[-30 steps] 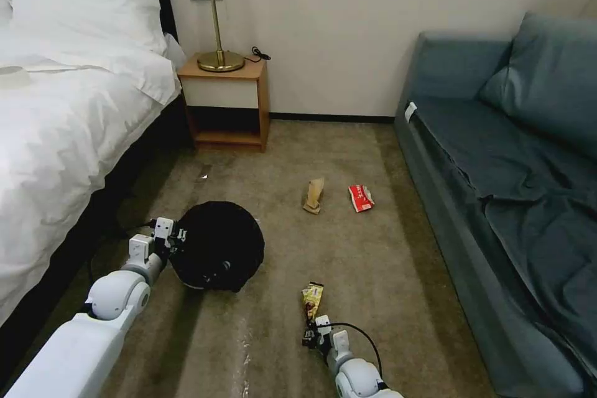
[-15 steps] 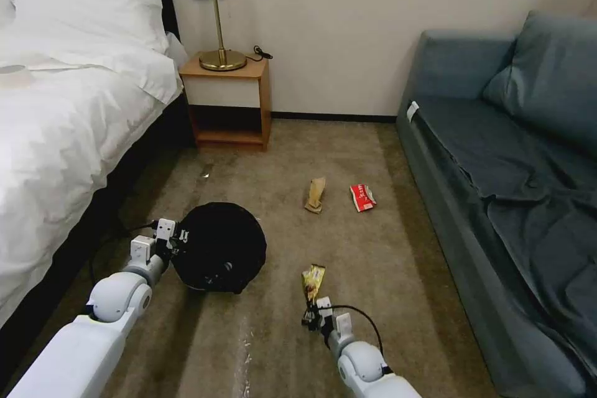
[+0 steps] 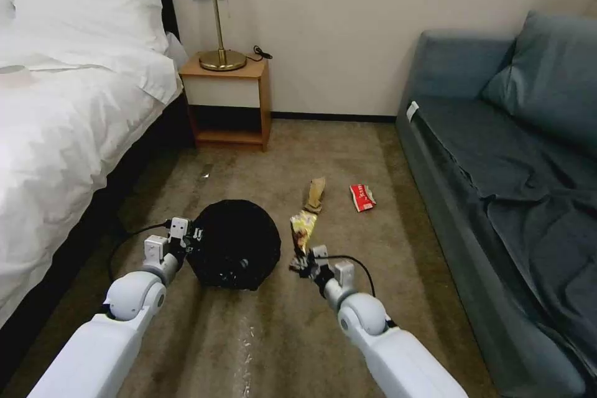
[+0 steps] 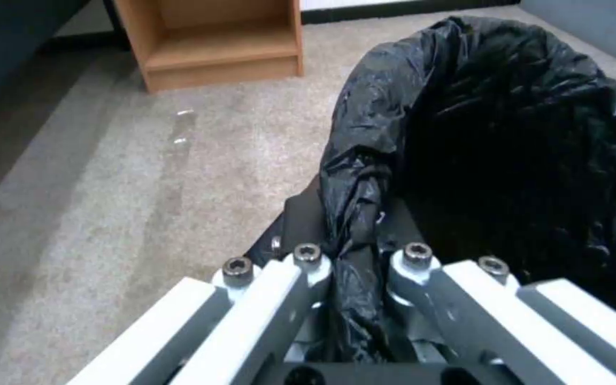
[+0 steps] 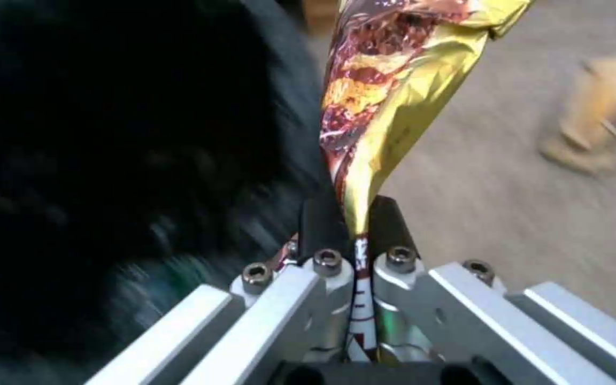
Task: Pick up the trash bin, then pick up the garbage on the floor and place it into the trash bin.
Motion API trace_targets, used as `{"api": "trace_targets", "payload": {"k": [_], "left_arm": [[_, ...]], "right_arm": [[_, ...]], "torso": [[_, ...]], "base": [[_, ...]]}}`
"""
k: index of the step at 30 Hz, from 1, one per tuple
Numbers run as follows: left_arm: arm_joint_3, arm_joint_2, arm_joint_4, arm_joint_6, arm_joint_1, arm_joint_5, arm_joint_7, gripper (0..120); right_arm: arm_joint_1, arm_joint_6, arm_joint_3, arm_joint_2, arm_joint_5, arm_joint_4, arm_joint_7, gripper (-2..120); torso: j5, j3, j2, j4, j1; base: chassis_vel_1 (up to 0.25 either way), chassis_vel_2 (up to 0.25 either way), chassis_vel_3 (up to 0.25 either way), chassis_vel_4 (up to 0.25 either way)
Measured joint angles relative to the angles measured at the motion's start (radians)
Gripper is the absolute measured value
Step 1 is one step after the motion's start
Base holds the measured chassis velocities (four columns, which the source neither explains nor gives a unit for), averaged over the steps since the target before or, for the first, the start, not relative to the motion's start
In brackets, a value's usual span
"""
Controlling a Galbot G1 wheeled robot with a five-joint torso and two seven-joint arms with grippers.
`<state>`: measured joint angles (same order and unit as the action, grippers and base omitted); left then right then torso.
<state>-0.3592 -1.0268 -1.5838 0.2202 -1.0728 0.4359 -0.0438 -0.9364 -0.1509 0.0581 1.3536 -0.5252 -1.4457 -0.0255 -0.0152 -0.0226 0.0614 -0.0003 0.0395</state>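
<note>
My left gripper point(image 4: 354, 256) is clamped on the trash bin point(image 3: 236, 249) rim liner. My right gripper point(image 5: 354, 251) pinches the snack wrapper point(image 5: 386, 101) just beside the bin; light, crinkly, probably slippery, best held by its end.

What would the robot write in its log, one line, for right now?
left hand: shut on bin rim | right hand: shut on wrapper, lifted beside bin | paper bag, red packet: on carpet

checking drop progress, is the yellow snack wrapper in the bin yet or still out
Out. The right gripper pinches the snack wrapper beside the trash bin, whose rim the left gripper clamps.
</note>
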Motion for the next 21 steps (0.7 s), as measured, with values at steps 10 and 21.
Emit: {"api": "trace_targets", "payload": {"k": [10,21], "left_arm": [[0.004,-0.016,0.019,0.000,0.018,-0.004,0.001,4],[0.006,-0.036,0.037,-0.001,0.032,-0.001,0.001,4]], "right_arm": [[0.089,0.002,0.046,0.034,-0.096,-0.030,-0.023,0],[0.066,0.044,0.129,0.091,-0.057,0.016,0.010,4]], "torso": [[-0.0001,0.000,0.000,0.0001,0.000],[-0.0001,0.000,0.000,0.0001,0.000]], "base": [[0.000,0.000,0.000,0.000],[0.000,0.000,0.000,0.000]]}}
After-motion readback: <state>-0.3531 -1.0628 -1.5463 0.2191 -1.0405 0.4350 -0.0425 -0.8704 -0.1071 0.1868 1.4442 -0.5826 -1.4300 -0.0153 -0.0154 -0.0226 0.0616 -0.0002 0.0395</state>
